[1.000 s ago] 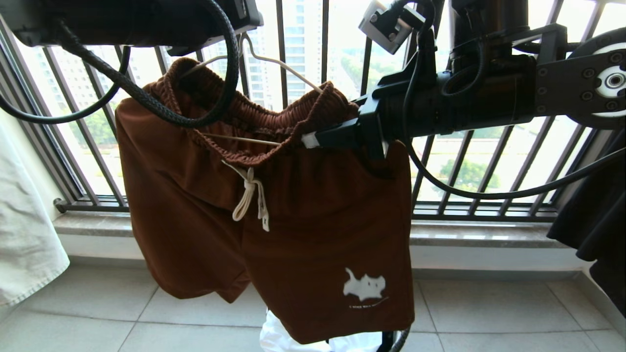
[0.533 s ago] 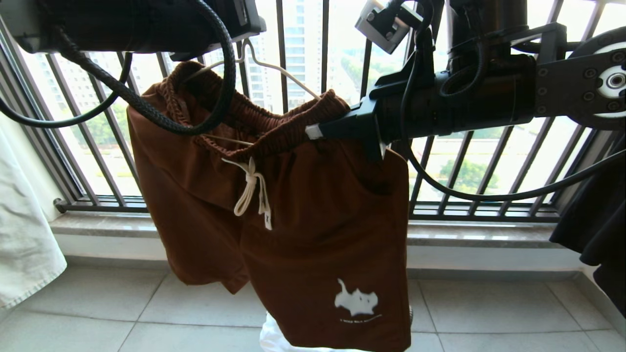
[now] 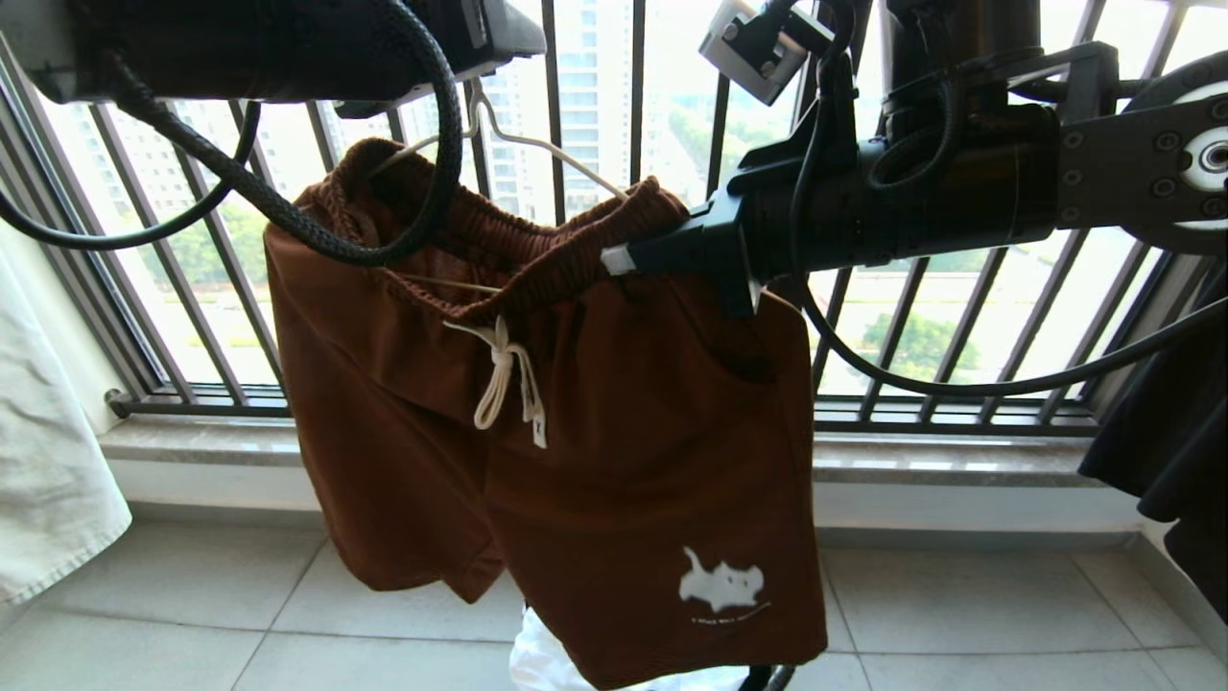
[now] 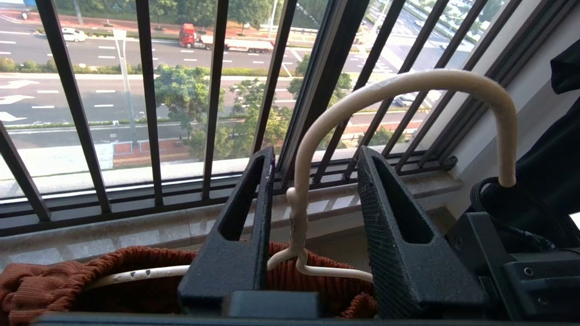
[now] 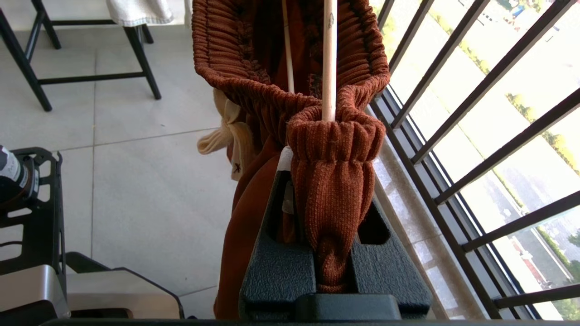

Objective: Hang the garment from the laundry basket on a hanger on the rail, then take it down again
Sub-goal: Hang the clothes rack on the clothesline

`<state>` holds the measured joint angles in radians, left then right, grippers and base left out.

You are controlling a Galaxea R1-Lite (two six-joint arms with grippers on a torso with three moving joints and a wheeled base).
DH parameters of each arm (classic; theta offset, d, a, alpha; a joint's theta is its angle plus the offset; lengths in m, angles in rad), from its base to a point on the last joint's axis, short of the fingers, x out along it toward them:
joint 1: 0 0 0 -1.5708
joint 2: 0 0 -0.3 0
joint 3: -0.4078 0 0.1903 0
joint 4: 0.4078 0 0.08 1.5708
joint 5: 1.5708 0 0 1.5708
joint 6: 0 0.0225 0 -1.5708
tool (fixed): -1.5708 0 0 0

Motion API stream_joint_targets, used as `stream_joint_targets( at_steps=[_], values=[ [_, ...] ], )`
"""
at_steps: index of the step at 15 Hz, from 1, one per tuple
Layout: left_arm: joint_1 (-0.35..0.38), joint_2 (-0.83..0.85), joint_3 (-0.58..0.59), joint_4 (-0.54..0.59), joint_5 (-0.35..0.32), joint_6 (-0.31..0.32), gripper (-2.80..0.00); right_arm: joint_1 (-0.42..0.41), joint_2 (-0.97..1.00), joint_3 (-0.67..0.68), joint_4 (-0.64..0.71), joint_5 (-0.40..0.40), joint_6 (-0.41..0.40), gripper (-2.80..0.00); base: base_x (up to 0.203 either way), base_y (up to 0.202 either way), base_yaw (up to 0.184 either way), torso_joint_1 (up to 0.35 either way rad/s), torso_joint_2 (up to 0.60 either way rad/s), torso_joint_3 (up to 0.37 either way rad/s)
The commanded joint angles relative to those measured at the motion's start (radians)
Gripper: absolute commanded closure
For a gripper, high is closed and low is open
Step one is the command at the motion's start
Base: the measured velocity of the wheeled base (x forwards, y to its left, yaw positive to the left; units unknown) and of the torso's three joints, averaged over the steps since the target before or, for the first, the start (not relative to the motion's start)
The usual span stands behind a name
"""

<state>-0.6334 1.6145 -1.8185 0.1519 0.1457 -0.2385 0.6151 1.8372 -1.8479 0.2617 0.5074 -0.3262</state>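
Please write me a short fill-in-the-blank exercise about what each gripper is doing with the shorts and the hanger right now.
1. The right gripper is shut on the ribbed ____ of the garment.
2. The neck of the hanger stands between the ____ fingers of the left gripper.
3. The print on the garment's leg is ____ in colour.

Missing words: waistband; open; white

brown shorts (image 3: 576, 432) on hanger (image 3: 537, 144), right pincer (image 3: 619, 259) gripping

Strong daylight glares through the railing (image 3: 595, 115), foreground perhaps slightly dim, focus sharp
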Motion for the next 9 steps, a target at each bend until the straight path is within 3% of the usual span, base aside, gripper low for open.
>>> stream_joint_targets(
  at_steps=[1, 5, 9],
  values=[
    [0.0, 0.001, 0.002, 0.003, 0.002, -0.001, -2.8, 0.0, -0.007, 0.002, -0.001, 0.003, -0.002, 0.0, 0.0, 0.0, 0.0, 0.0, 0.0, 0.0],
    [0.0, -0.024, 0.045, 0.006, 0.002, 0.001, -2.8, -0.002, -0.005, -0.001, -0.001, 0.003, 0.001, 0.0, 0.0, 0.0, 0.0, 0.0, 0.0, 0.0],
    [0.0, -0.161, 0.155, 0.006, 0.002, 0.008, -2.8, -0.02, 0.008, -0.004, -0.001, 0.002, 0.003, 0.0, 0.0, 0.0, 0.0, 0.0, 0.0, 0.0]
  ],
)
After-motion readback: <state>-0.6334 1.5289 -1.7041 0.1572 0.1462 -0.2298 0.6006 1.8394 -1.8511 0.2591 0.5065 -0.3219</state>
